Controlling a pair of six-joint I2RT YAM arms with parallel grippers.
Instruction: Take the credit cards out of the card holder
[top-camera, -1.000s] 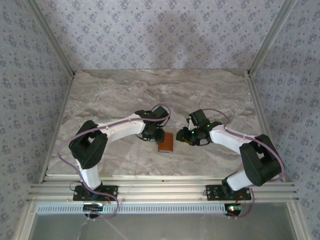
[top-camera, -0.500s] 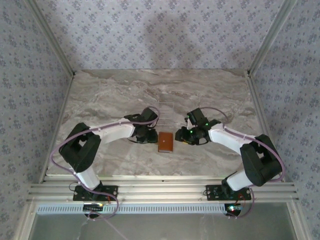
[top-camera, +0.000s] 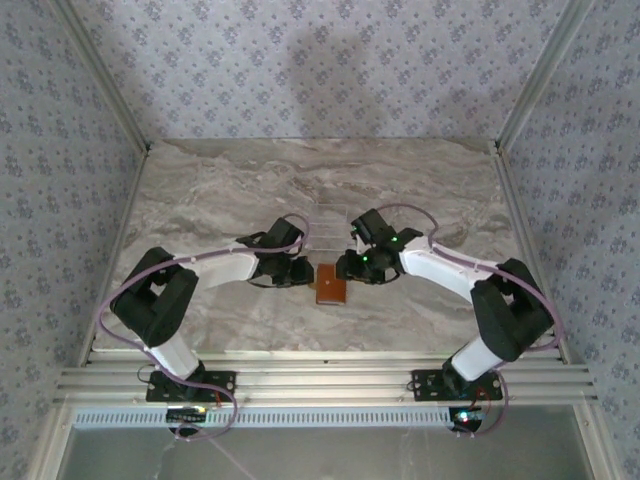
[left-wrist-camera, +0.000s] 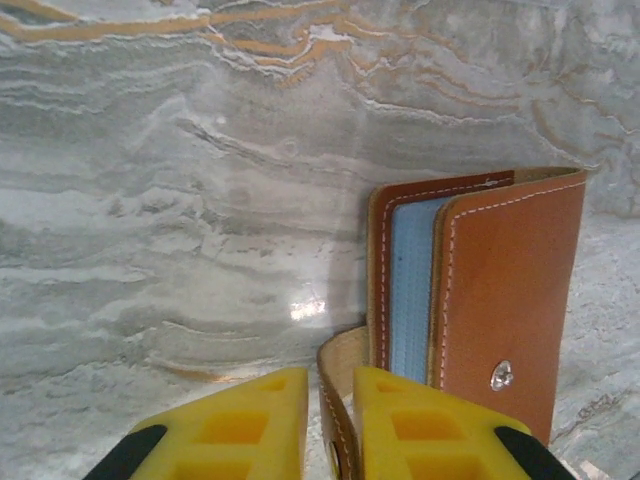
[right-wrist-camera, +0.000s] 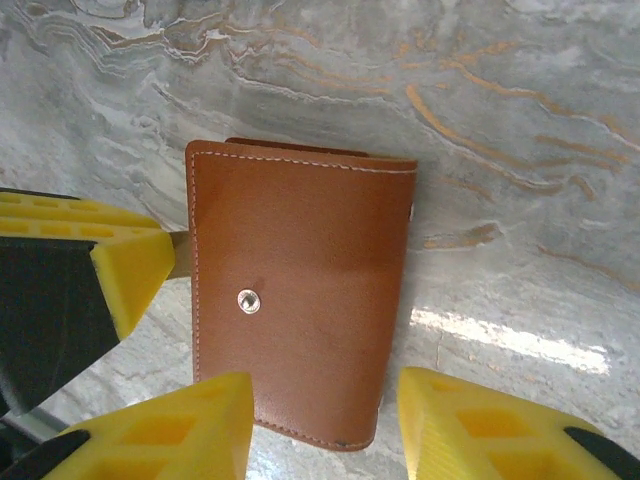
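The card holder (top-camera: 331, 284) is a brown leather wallet lying folded on the marble table between both arms. Its snap stud (right-wrist-camera: 249, 300) faces up and a blue-grey lining (left-wrist-camera: 410, 280) shows at its edge. A leather strap (left-wrist-camera: 340, 380) curls out from its left side. My left gripper (left-wrist-camera: 330, 385) (top-camera: 303, 271) is closing on that strap, not yet gripping it. My right gripper (right-wrist-camera: 325, 400) (top-camera: 352, 266) stands open, its yellow fingers (right-wrist-camera: 470, 420) astride the wallet's near end without touching it. The credit cards are hidden inside.
The marble table (top-camera: 220, 190) has open room behind and to both sides of the wallet. A faint clear rectangular outline (top-camera: 330, 222) lies just behind the grippers. Patterned walls and metal frame posts (top-camera: 540, 75) enclose the table.
The left gripper has drawn back to the wallet's left edge and is closing its fingers on the strap. The right gripper has moved left over the wallet and opened slightly.
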